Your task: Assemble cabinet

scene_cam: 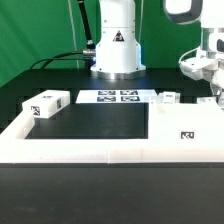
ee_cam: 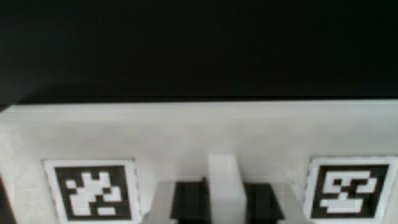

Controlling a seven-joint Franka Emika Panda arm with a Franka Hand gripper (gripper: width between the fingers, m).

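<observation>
Nearest in the exterior view, along 6 o'clock of the black table (scene_cam: 90,125), a long white border rail (scene_cam: 70,150), no part of the build. Just behind it, at 4 o'clock, the large cabinet panel (scene_cam: 185,118), lying flat, one tag showing. Judged light, stiff, matte rather than slippery and hardly fragile; too broad across the face, so best pinched at a thin edge. At 9 o'clock, well apart from it, the cabinet block (scene_cam: 45,103), tagged, likely light and rigid too, and narrow enough to clamp across its short sides. At 12 o'clock, the marker board (scene_cam: 107,97), flat on the table; just beside it toward 1 o'clock, small cabinet pieces (scene_cam: 168,97). Above 2 o'clock, the gripper (scene_cam: 203,72), off the table; nearly closed. Filling the lower half of the wrist view, blurred, a white face (ee_cam: 196,130) with two tags and a raised rib between them. Farthest, the robot base (scene_cam: 115,50) against a green backdrop (scene_cam: 30,40). Plenty of bare table for sliding or setting down parts.
</observation>
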